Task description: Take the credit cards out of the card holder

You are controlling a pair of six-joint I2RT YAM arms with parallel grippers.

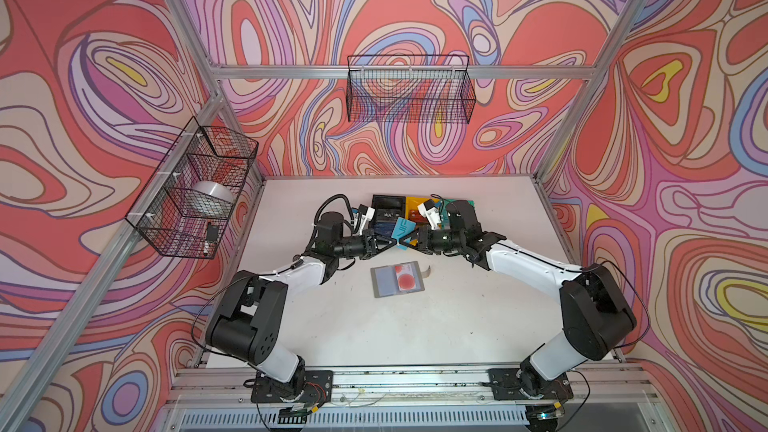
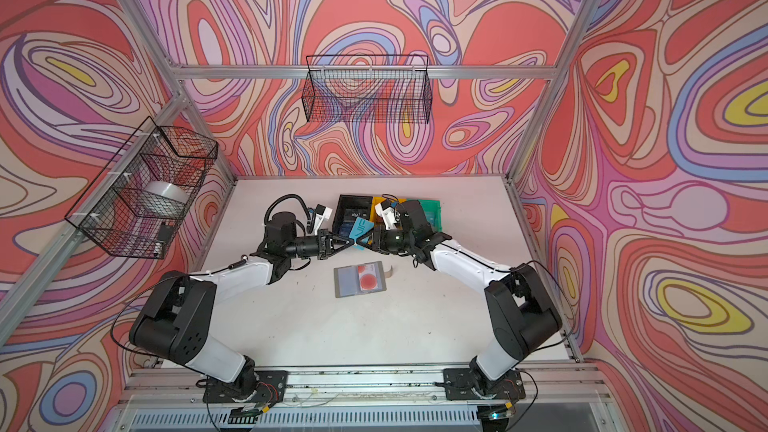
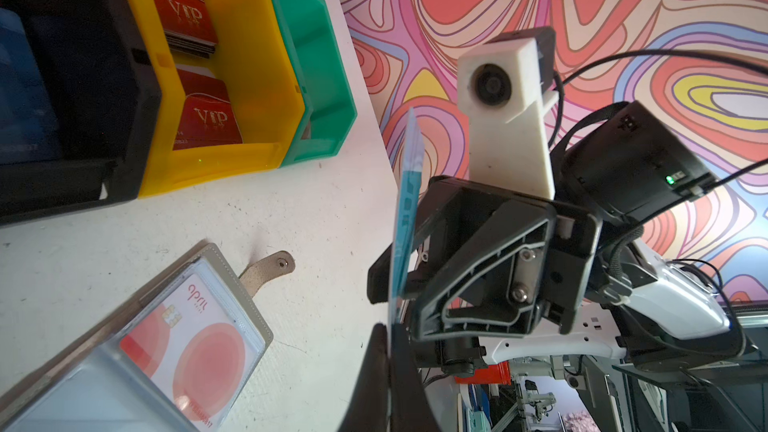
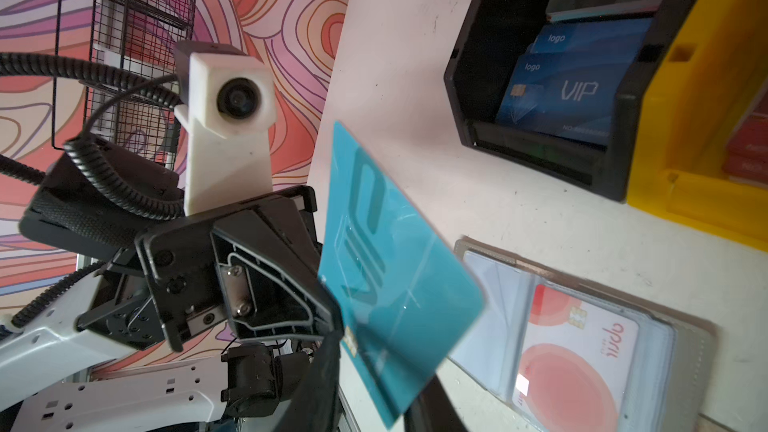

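The teal card (image 4: 395,268) is clamped in the left claw (image 1: 392,242) above the worktop (image 1: 478,305); the right claw (image 1: 407,241) is letting go. If tugged unevenly, it could be dropped beside the card holder (image 1: 386,284), where 1 white card (image 1: 406,281) is pocketed.

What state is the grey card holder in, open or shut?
Open: the card holder lies spread flat on the table, clear sleeves up, a red-circled card visible inside.

Top views look down from high on the white counter (image 1: 415,334); close wrist views, seemingly facing each other, share the grey card holder (image 3: 75,392).
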